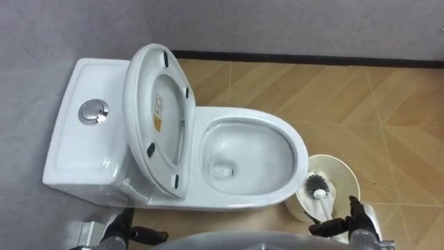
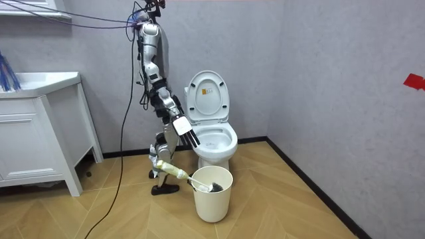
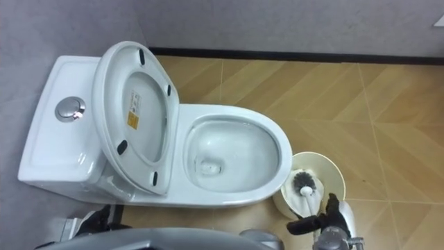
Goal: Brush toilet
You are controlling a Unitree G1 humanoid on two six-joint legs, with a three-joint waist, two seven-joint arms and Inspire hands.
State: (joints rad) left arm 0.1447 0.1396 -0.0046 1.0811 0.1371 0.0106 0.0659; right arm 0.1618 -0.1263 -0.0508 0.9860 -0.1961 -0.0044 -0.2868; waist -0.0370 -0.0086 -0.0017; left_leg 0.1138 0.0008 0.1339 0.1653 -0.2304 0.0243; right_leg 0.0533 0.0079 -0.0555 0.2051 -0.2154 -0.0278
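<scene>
Herringbone wood-look floor [image 1: 388,104], matte grey wall [image 1: 277,21], glossy white toilet [image 1: 300,156] (seat raised). Right hand [image 1: 350,222] is open above the toilet brush [image 1: 318,185], its bristles in a round cream bucket [image 1: 343,175]. Left hand [image 1: 132,231] is relaxed and empty.

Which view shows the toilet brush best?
The room view: the brush shows full length, from its handle end down into the bucket. Both eye views look down on its dark head in the bucket, the handle foreshortened.

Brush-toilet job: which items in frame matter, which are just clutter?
Job: toilet, toilet brush, white bucket holding it, right hand above the brush handle.
Lying about: white cabinet, blue item on it, red mark on the wall.
</scene>
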